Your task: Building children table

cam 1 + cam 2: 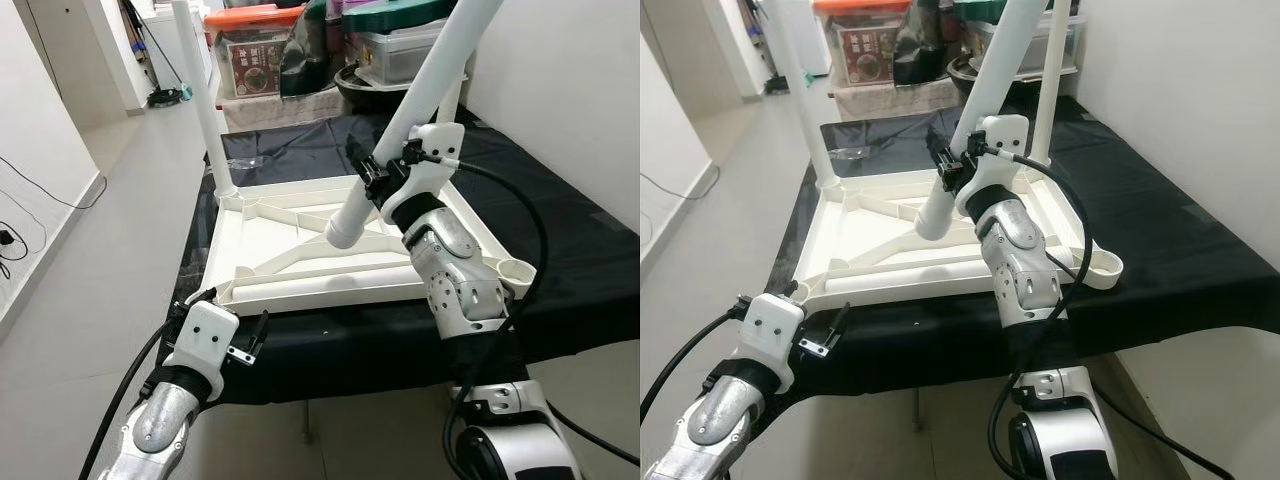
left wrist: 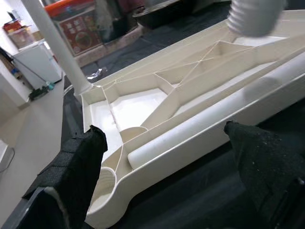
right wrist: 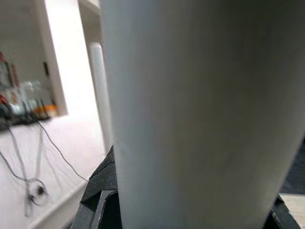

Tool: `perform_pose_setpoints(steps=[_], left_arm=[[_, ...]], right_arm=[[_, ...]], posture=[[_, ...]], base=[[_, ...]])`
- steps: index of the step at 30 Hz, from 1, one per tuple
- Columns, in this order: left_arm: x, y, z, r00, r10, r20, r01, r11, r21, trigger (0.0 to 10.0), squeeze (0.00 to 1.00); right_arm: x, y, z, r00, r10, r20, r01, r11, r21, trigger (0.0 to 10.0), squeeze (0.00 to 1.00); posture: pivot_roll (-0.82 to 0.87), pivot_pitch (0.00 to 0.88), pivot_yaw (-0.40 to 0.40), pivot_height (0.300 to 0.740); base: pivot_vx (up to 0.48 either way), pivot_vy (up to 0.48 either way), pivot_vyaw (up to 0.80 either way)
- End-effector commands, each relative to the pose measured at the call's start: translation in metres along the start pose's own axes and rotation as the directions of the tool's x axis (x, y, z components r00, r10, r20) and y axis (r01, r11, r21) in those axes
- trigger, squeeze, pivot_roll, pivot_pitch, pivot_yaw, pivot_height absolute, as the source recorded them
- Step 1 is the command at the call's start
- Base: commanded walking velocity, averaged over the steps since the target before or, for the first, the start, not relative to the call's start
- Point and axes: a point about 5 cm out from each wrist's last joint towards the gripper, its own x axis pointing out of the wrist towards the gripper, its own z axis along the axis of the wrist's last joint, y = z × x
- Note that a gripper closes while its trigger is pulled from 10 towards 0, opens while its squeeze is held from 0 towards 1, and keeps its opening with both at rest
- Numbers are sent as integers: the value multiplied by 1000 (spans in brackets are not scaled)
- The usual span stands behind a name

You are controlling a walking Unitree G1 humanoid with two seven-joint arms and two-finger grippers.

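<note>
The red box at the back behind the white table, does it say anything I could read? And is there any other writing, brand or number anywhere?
Red box: it carries a label with pale print and a picture, too small and blurred to read.
Tabletop, held leg, right gripper, left gripper: no writing, brand or number visible.

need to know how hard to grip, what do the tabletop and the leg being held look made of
The upturned tabletop: looks like moulded cream plastic, given its thin ribs and slight sheen. The leg in the right gripper, jaws shut round it: a smooth white tube with a ridged lower end, probably plastic too, though coated metal cannot be ruled out.
</note>
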Motion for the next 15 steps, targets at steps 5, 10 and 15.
perform_pose_setpoints(steps=[5, 10, 15], left_arm=[[-4, 17, 11, 985, 166, 43, -162, 982, -93, 10000, 0], [-8, 30, 22, 952, 294, 81, -284, 952, -115, 10000, 0], [-7, 25, 28, 951, 294, 99, -284, 953, -109, 10000, 0]], right_arm=[[-7, -1, -5, 1000, -4, 18, 4, 1000, -6, 10000, 0], [-15, -6, -9, 1000, -25, 14, 25, 1000, -4, 10000, 0], [-18, -7, -13, 1000, -28, -3, 28, 999, -28, 10000, 0]], posture=[[-82, 7, 53, 740], [-78, 1, 47, 740], [-70, 0, 42, 740]], base=[[0, 0, 0], [0, 0, 0], [0, 0, 0]])
